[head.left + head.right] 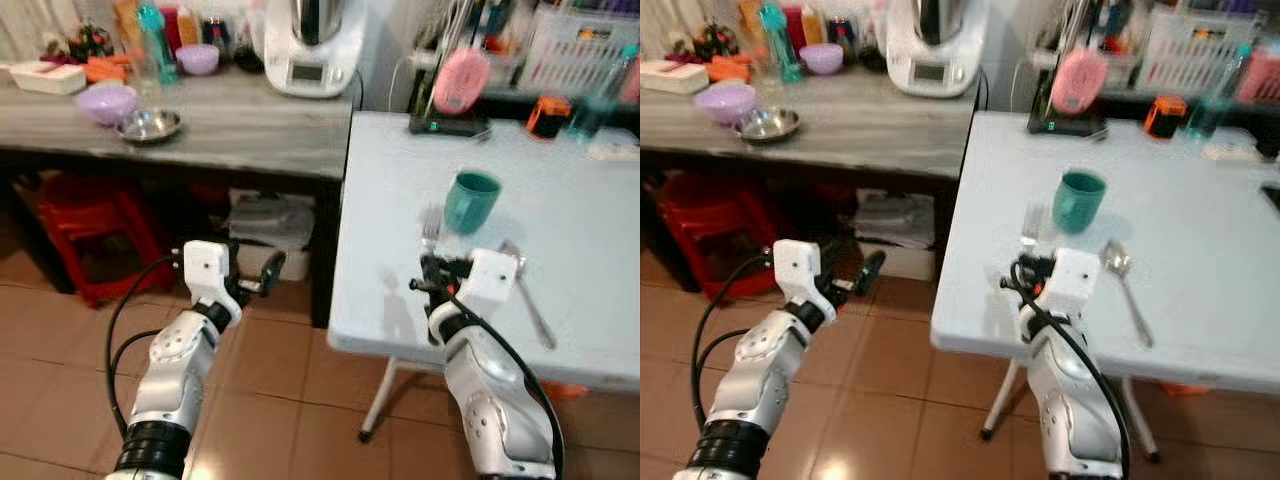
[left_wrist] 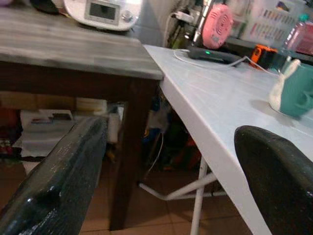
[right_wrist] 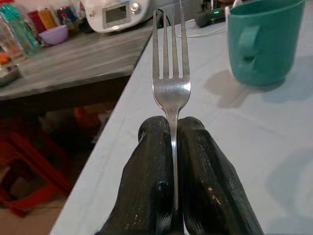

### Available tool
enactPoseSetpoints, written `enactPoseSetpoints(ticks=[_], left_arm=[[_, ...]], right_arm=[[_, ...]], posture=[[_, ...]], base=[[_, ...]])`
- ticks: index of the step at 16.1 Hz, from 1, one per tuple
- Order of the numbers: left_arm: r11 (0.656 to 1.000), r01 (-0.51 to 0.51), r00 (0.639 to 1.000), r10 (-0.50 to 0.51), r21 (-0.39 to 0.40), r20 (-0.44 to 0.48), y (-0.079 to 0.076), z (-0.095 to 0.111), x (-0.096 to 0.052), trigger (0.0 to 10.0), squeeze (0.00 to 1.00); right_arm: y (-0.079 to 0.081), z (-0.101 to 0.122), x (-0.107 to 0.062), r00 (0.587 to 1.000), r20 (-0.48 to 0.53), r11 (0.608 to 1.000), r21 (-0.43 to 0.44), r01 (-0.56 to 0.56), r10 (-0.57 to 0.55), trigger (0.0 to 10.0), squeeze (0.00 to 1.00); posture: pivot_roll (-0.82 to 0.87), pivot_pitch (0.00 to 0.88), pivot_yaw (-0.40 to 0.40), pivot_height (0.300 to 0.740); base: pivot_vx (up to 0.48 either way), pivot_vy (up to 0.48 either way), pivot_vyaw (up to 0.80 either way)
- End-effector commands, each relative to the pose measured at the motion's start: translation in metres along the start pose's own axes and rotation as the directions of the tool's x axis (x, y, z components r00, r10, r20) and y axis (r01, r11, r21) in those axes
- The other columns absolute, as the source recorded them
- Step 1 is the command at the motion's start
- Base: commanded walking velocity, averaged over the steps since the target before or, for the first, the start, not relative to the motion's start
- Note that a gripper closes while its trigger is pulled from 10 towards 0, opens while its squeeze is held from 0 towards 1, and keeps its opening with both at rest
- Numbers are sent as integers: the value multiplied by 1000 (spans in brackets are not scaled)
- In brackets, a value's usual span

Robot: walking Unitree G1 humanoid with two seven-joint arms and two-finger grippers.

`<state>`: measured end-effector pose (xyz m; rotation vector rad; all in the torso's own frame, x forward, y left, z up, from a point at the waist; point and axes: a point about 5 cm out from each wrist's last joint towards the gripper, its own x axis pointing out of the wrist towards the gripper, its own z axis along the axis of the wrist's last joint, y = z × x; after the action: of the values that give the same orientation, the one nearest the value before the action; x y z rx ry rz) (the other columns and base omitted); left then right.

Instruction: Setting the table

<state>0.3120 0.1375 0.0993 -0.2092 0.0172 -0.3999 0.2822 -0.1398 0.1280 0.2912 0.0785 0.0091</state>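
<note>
My right gripper (image 1: pixel 432 272) hovers over the near left part of the white table (image 1: pixel 600 200), shut on a silver fork (image 3: pixel 170 83) whose tines point away from me toward the teal mug (image 1: pixel 471 200). A silver spoon (image 1: pixel 527 290) lies on the table to the right of the gripper, its bowl near the mug. The mug (image 3: pixel 264 41) stands upright just beyond the fork. My left gripper (image 1: pixel 262 275) is open, held low beside the table's left edge above the floor, with nothing between its fingers (image 2: pixel 54 181).
A grey wooden counter (image 1: pixel 240 125) on the left carries a purple bowl (image 1: pixel 106 101), a steel dish (image 1: pixel 148 125) and a white kitchen appliance (image 1: pixel 310 45). A pink fan (image 1: pixel 460 85), orange item (image 1: pixel 547 115) and bottle (image 1: pixel 600 95) stand at the table's far side. Red stools (image 1: pixel 85 240) sit under the counter.
</note>
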Motion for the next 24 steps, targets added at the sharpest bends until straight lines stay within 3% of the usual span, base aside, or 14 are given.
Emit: enactPoseSetpoints(ticks=[1,13,14,16,19,22,24], left_arm=[[1000,15,1000,-15,9,0,-4,1,3,10000,0],[999,34,999,-34,-15,7,-14,-1,10,10000,0],[1000,10,1000,-10,-1,3,-9,-4,6,10000,0],[998,-53,999,53,14,12,1,-6,-3,10000,0],[984,-167,986,166,56,32,20,-7,-24,10000,0],[972,-212,977,210,100,30,24,-14,-42,10000,0],[973,-207,978,205,100,30,19,-15,-41,10000,0]], right_arm=[[-1,-2,0,1000,-3,1000,10,11,-11,10000,0],[-4,-4,4,1000,10,1000,-15,9,-9,10000,0],[-8,-3,2,999,27,999,-34,22,-21,10000,0],[-18,6,-5,992,122,986,-162,47,-28,10000,0],[-41,7,-19,986,151,968,-224,110,-77,10000,0],[-54,0,-32,984,147,955,-263,135,-99,10000,0],[-54,-2,-33,984,148,954,-265,139,-102,10000,0]], posture=[[-28,0,5,740],[-17,0,6,740],[-17,0,5,740],[-17,0,6,740],[-15,0,11,740],[-10,0,16,740],[-8,0,16,740]], base=[[0,386,0],[0,398,0],[0,405,0],[0,401,0],[0,401,0],[0,406,0],[0,405,0]])
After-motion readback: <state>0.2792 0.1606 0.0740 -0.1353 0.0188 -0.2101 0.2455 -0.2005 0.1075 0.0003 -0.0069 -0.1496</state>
